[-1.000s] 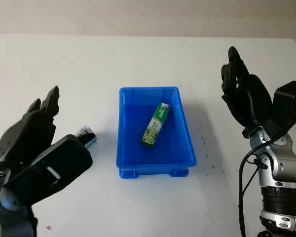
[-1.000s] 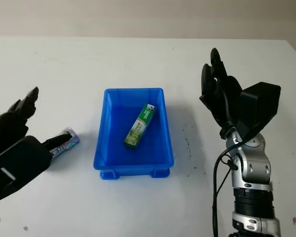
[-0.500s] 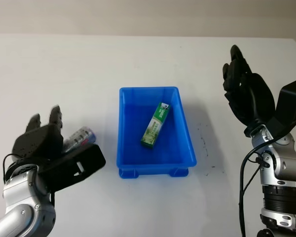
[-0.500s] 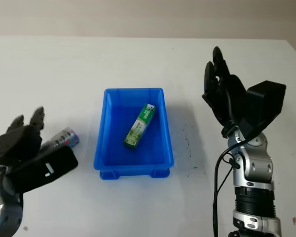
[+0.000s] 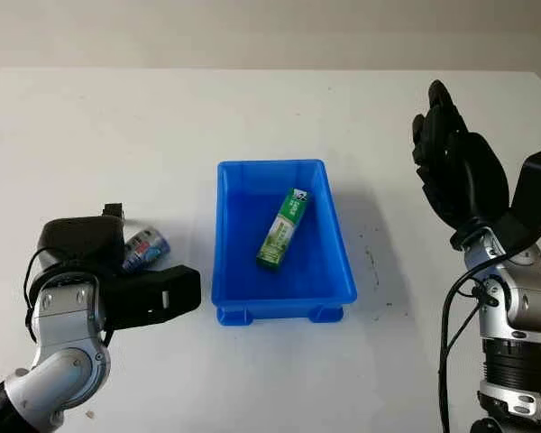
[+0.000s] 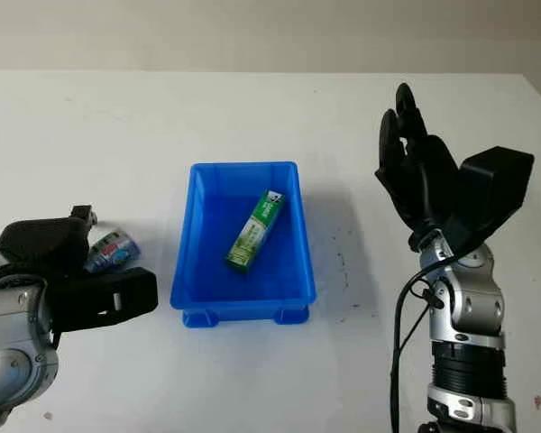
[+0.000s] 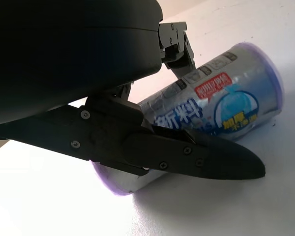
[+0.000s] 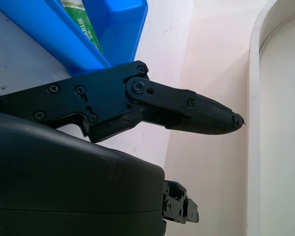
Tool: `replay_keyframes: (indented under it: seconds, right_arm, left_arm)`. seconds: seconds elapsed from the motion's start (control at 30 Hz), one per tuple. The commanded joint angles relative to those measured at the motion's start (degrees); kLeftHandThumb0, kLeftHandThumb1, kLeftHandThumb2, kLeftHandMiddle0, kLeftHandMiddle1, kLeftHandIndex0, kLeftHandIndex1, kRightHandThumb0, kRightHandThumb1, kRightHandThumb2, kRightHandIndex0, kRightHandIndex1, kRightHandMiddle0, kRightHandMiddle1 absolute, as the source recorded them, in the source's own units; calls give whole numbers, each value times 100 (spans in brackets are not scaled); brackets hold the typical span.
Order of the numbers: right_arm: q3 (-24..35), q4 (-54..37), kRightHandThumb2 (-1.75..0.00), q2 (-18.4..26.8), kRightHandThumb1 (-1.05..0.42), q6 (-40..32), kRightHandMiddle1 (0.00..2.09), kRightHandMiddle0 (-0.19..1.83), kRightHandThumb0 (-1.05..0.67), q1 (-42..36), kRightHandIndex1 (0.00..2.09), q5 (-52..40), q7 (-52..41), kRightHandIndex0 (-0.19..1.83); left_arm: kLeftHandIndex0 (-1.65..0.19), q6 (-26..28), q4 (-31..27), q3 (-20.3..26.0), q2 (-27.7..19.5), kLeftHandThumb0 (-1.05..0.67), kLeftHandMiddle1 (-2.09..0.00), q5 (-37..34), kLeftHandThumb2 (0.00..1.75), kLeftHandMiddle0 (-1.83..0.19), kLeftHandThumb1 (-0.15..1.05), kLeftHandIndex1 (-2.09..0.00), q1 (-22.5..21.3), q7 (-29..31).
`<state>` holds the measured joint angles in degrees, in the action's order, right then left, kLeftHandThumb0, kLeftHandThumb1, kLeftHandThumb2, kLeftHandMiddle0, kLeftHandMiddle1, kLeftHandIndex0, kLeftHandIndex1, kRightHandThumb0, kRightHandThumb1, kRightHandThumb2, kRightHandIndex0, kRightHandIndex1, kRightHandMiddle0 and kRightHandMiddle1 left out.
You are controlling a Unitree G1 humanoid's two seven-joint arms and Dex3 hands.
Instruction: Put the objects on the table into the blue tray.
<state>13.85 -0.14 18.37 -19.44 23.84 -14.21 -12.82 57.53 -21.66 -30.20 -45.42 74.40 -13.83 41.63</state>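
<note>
The blue tray (image 5: 341,271) stands in the middle of the white table, a rectangular open bin with its long side running away from me. Inside it lies a green and white carton (image 5: 283,229), flat on the tray floor and turned a little diagonal. To the left of the tray, apart from it, a small cylindrical can (image 7: 221,101) with a blue, white and red label and purple ends lies on its side on the table, between my left fingers (image 7: 191,157).
</note>
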Motion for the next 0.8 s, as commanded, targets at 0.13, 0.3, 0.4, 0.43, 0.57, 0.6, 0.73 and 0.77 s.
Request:
replay_keyframes:
  seconds: [0.13,0.3,0.4,0.43,0.57,0.6,0.73,0.77]
  right_arm:
    - [58,-127,-64,69,-105,-38,0,-19,-75,-7,0,-76,-37,-19]
    - [64,-102,-65,60,-105,-69,0,-19,-74,11,0,-94,-32,-19]
    - [58,-67,-65,81,-105,-74,0,-19,-74,20,0,-97,-74,-19]
    - [64,-63,-65,76,-105,-74,0,-19,-74,22,0,-105,-79,-19]
    - [68,-49,-65,66,-105,-60,0,-19,-73,12,0,-120,-114,-19]
    - [69,-48,-66,64,-105,-64,0,-19,-73,9,0,-121,-118,-19]
    - [77,-62,-65,29,-105,-86,0,-19,-73,-8,0,-118,-60,-19]
    - [73,-65,-65,32,-105,-93,0,-19,-73,-12,0,-120,-60,-19]
  left_arm:
    - [13,-567,-30,500,517,-57,-209,331,36,-86,105,-127,510,-111]
    - [-5,-1297,-402,992,769,-52,-209,441,48,-102,105,-207,815,-781]
    - [-20,-1793,-699,1322,946,-46,-209,307,45,-113,105,-209,952,-1392]
    - [-20,-1917,-741,1408,1001,-46,-209,325,44,-112,105,-209,979,-1487]
    - [-7,-2579,-1040,1879,1104,-41,-209,-90,40,-84,105,-209,1031,-1913]
    - [-10,-2774,-1070,1976,1070,-40,-209,-152,37,-69,105,-209,1037,-2009]
    - [-16,-3398,-1151,2355,1132,-37,-209,-449,29,-52,105,-209,989,-2468]
    - [-15,-3471,-1160,2419,1174,-38,-209,-495,29,-52,105,-209,956,-2482]
